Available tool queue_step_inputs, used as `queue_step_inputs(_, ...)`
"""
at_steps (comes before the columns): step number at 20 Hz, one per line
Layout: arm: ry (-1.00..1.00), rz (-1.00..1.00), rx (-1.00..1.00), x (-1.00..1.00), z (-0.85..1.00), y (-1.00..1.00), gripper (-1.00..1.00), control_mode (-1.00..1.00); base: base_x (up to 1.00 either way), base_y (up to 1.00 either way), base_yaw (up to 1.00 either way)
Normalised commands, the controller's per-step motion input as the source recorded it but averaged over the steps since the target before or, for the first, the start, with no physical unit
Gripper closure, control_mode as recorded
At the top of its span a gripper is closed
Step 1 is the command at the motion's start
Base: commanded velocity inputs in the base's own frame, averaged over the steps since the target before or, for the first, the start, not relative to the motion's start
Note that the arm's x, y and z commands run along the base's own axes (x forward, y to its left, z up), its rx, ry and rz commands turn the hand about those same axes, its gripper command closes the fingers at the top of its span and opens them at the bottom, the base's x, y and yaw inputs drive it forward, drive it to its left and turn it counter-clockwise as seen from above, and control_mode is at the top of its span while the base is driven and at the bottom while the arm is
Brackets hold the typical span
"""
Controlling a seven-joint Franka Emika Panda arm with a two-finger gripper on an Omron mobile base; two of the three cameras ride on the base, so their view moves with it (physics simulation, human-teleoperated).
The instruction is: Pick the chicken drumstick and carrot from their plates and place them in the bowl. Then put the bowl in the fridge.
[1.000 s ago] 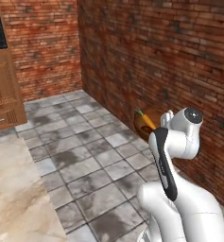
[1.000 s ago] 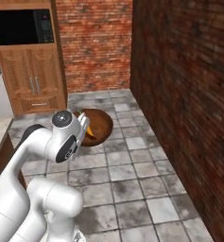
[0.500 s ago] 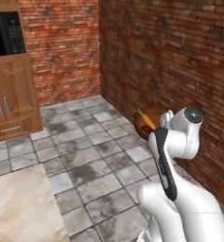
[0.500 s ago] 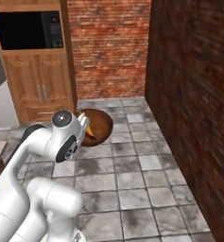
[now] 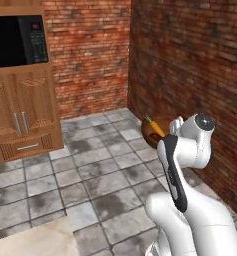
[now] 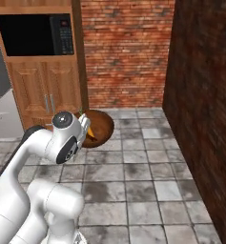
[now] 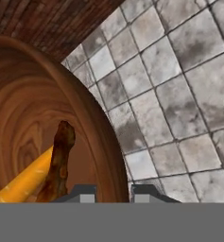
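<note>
Two fingertips of the gripper [image 7: 114,193] pinch the brown bowl [image 7: 97,113] by its rim, nearly closed; carrot [image 7: 23,182] and drumstick [image 7: 59,163] lie inside.

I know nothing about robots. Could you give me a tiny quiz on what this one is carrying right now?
1. True or false: the carrot lies inside the bowl.
2. What lies beside the carrot? A) chicken drumstick B) spoon C) apple
3. Fill in: the gripper is shut on the bowl's ____.

Key: 1 true; 2 A; 3 rim.
</note>
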Motion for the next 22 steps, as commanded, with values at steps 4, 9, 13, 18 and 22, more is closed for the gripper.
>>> queue_step_inputs(4,0.0,0.0,0.0,0.0,0.0,0.0,1.0,1.0,0.94,0.05,0.19)
queue_step_inputs(9,0.0,0.0,0.0,0.0,0.0,0.0,1.0,1.0,0.94,0.06,0.2)
queue_step_inputs(13,0.0,0.0,0.0,0.0,0.0,0.0,1.0,1.0,0.94,0.04,0.23)
queue_step_inputs(18,0.0,0.0,0.0,0.0,0.0,0.0,1.0,1.0,0.91,0.01,0.3)
queue_step_inputs(22,0.0,0.0,0.0,0.0,0.0,0.0,1.0,1.0,0.64,0.0,0.6)
